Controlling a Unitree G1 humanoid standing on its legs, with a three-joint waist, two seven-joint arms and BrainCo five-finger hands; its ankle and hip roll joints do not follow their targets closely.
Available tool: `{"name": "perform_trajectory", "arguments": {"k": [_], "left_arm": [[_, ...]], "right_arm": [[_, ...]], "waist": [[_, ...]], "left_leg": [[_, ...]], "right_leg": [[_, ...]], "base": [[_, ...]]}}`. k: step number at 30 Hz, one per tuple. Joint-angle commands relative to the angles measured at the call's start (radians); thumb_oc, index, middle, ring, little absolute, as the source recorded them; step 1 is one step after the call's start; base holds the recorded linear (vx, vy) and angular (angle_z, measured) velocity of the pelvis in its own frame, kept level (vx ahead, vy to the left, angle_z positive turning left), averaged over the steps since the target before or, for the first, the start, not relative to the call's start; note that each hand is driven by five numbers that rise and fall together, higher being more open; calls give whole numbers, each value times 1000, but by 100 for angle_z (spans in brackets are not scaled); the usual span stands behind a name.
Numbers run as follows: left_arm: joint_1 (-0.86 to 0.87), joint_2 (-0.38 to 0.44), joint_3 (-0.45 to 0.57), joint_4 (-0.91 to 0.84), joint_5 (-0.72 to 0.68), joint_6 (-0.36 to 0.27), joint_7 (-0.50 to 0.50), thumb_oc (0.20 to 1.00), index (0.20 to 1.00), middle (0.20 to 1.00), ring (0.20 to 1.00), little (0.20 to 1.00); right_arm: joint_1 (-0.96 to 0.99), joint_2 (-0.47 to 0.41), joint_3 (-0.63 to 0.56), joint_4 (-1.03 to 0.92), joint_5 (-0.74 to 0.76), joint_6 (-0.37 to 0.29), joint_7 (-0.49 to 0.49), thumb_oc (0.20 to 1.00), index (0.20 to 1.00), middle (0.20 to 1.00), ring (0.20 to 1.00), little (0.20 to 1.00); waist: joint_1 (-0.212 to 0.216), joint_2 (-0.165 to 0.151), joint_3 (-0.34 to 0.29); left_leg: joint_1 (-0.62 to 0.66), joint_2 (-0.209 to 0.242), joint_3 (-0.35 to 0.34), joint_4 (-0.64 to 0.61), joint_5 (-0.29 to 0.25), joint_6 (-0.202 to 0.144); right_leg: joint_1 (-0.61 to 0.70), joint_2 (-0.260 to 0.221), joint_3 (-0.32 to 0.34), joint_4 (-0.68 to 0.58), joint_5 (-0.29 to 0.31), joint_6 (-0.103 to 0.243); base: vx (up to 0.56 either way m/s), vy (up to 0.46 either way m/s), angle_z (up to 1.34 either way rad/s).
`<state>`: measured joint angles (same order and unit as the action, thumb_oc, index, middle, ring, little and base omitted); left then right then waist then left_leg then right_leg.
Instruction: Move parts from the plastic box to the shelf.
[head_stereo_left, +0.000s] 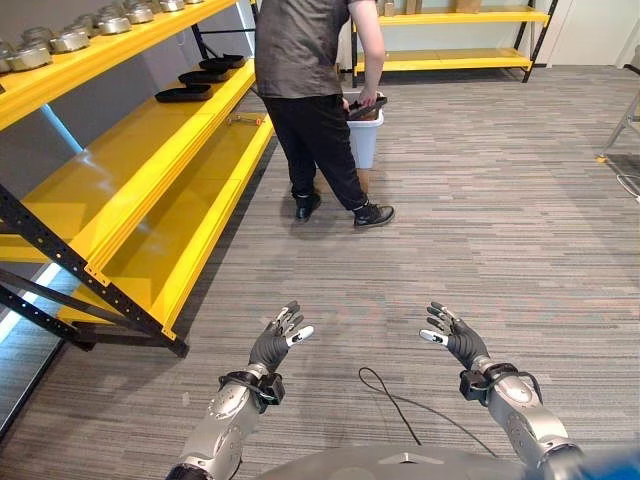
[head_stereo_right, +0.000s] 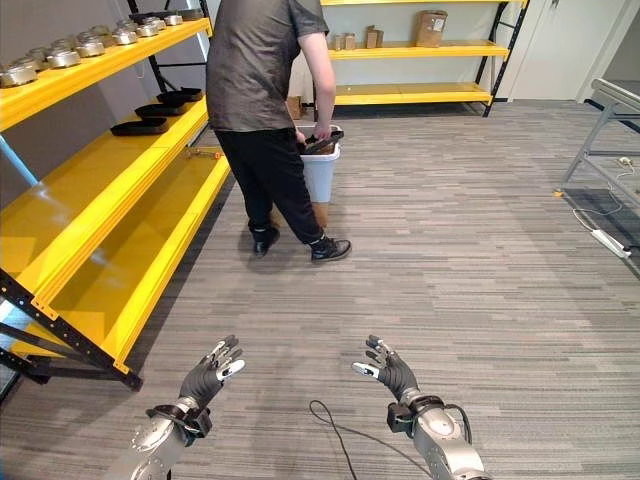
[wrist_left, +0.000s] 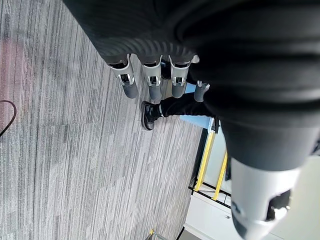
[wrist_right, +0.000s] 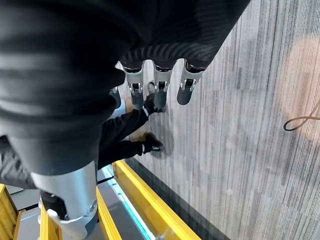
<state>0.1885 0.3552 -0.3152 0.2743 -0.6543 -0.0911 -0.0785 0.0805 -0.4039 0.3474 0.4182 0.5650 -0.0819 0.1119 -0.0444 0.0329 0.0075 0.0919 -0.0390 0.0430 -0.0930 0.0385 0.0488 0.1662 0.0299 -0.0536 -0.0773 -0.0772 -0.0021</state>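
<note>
Both hands hovering empty over striped grey carpet, fingers relaxed and spread.
Left hand (head_stereo_left: 272, 345), right hand (head_stereo_left: 462, 343); white plastic box (head_stereo_left: 364, 136) standing far off beside person (head_stereo_left: 312, 90); glossy yellow shelf (head_stereo_left: 150, 170) running leftward.

No words, labels or numbers can be read on anything here.

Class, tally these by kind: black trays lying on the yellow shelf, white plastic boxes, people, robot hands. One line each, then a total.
black trays on the yellow shelf: 3
white plastic box: 1
person: 1
left robot hand and right robot hand: 2
Total: 7
</note>
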Motion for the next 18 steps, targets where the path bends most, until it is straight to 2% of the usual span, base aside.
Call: {"name": "perform_trajectory", "arguments": {"k": [1, 18], "left_arm": [[-26, -11, 23, 9, 21, -40, -4, 1000, 1000, 1000, 1000, 1000], [-31, -9, 19, 25, 37, -38, -7, 1000, 1000, 1000, 1000, 1000]], "right_arm": [[-1, 0, 17, -32, 13, -32, 10, 1000, 1000, 1000, 1000, 1000], [2, 5, 31, -22, 12, -24, 23, 1000, 1000, 1000, 1000, 1000]], "waist": [[3, -35, -38], [4, -35, -37]], "left_leg": [[23, 69, -6, 6, -76, -51], [25, 69, -9, 6, -78, -51]], "right_leg": [[-47, -101, -21, -7, 74, 81], [-45, -100, -23, -6, 72, 81]], "base": [[0, 0, 0], [0, 0, 0]]}}
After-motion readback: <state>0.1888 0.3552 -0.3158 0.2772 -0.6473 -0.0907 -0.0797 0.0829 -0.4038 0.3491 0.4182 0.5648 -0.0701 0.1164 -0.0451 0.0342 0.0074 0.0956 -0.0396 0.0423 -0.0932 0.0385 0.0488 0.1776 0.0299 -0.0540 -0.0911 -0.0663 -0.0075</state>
